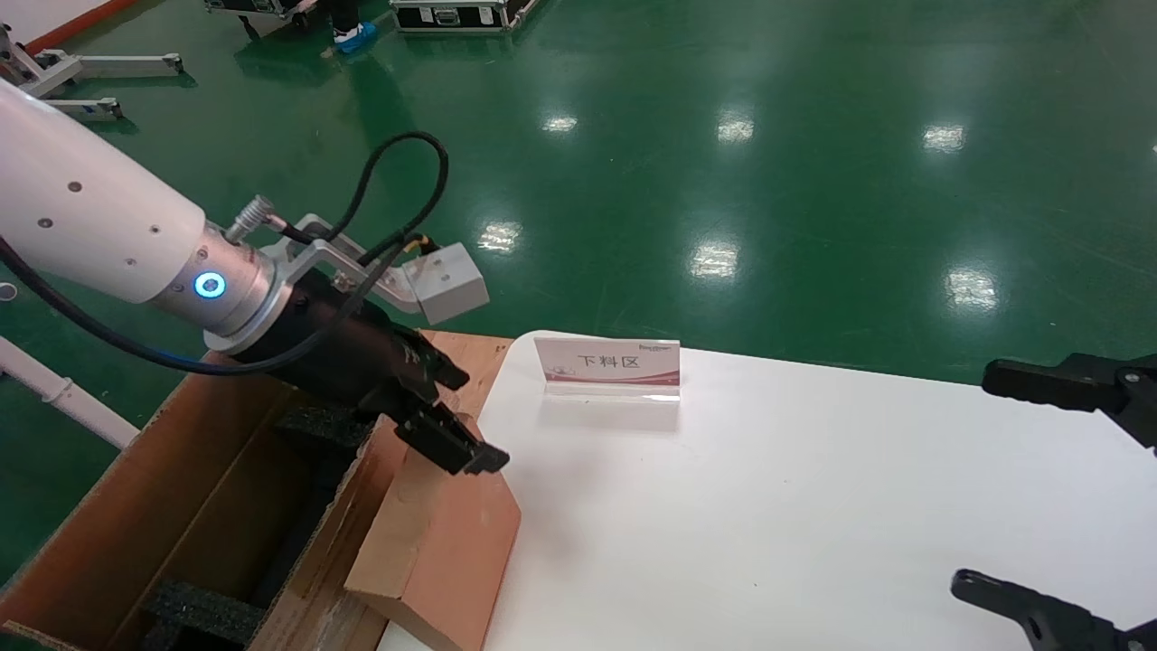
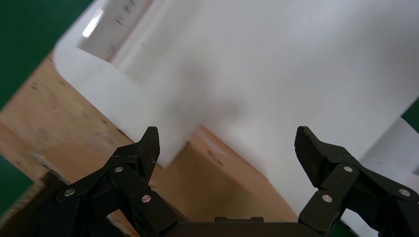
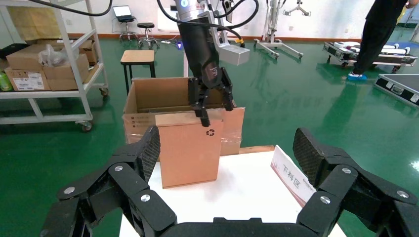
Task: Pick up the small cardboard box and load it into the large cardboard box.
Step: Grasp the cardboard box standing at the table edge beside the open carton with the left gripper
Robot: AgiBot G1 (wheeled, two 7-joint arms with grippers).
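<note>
Two grippers are seen: the right gripper is held spread wide over the white counter's near edge. Farther off, the small cardboard box stands at the counter's left edge against the large cardboard box, with the left gripper spread above it.

Small box stands at the tabletop's left edge, leaning against the large box, which sits off the tabletop to the left. Left tool hangs open just above the small box's top edge. Sign at the tabletop's far edge; right tool open over the right side.
</note>
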